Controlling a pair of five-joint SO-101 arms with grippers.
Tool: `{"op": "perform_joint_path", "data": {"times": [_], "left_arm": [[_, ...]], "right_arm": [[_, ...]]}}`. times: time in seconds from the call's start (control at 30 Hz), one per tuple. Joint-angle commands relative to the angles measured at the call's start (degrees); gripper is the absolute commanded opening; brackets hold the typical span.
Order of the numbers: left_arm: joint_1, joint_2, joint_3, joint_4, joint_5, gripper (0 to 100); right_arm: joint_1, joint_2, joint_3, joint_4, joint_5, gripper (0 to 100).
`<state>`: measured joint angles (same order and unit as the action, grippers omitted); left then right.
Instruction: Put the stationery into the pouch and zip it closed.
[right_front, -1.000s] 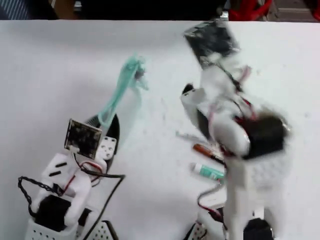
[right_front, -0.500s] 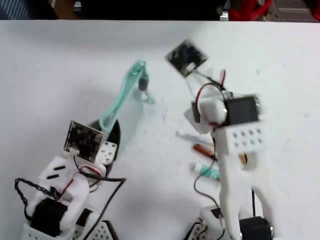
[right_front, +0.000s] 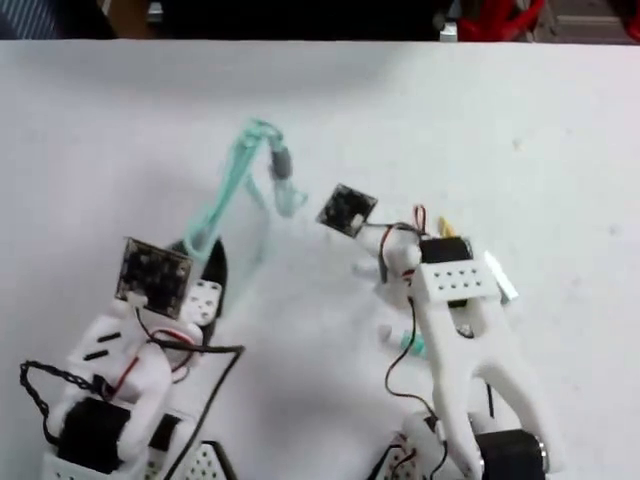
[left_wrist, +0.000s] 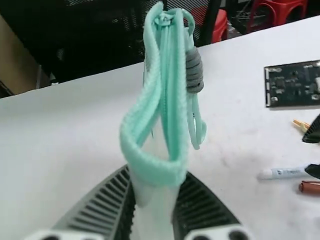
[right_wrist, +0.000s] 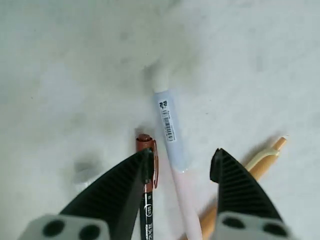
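The translucent pouch with a mint-green zipper band (left_wrist: 167, 75) is clamped at its lower end by the left gripper (left_wrist: 156, 176), whose ribbed black jaws are closed on it. In the high view it is seen left of centre, slanting toward the upper middle of the frame. It is held on edge with the zipper band looped slightly apart, presumably so that a mouth is offered for filling. A grey toggle (left_wrist: 194, 70) hangs on a mint cord beside the band.

Right of centre in the high view, the right gripper (right_wrist: 182, 157) is lowered over the stationery on the white table (right_wrist: 75, 60). Its jaws are spread wide and nothing is gripped. The white pen with a pale blue label (right_wrist: 170, 130) lies between them. The brown-capped black pen (right_wrist: 144, 141) is just beside one jaw, and the beige pen (right_wrist: 265, 160) lies outside the other. The straddle suggests that the white pen alone is meant to be pinched, though the brown-capped black pen might be caught with it.
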<state>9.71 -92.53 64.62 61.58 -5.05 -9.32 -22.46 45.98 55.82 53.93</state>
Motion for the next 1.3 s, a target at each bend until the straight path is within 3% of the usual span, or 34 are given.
{"op": "perform_joint_path", "data": {"times": [0.0, 0.3, 0.53, 0.77, 1.0, 1.27], "left_arm": [[-4.4, -0.7, -0.5, -2.6, 2.8, 2], [-4.5, -0.7, -0.4, -2.6, 3.4, 2], [-4.4, -0.7, -0.4, -2.7, 3.5, 2], [-1.5, -0.7, -0.4, -2.5, 3.3, 2], [0.0, -0.7, -0.8, -2.5, 3.5, 2], [8.0, -0.7, -1.8, -2.6, 3.7, 2]], "right_arm": [[0.1, 2.3, -0.5, -2.4, 0.8, 18.7], [-0.6, 19.7, -9.6, -2.9, 0.5, 18.3], [-1.3, 26.4, -15.5, -4.2, 0.4, 1.0], [-0.7, 30.7, -17.0, -4.3, 0.8, 5.3], [-0.7, 29.2, -17.7, -3.5, 0.6, 1.8], [-0.8, 7.0, -24.8, 15.2, -1.8, 1.8]]}}
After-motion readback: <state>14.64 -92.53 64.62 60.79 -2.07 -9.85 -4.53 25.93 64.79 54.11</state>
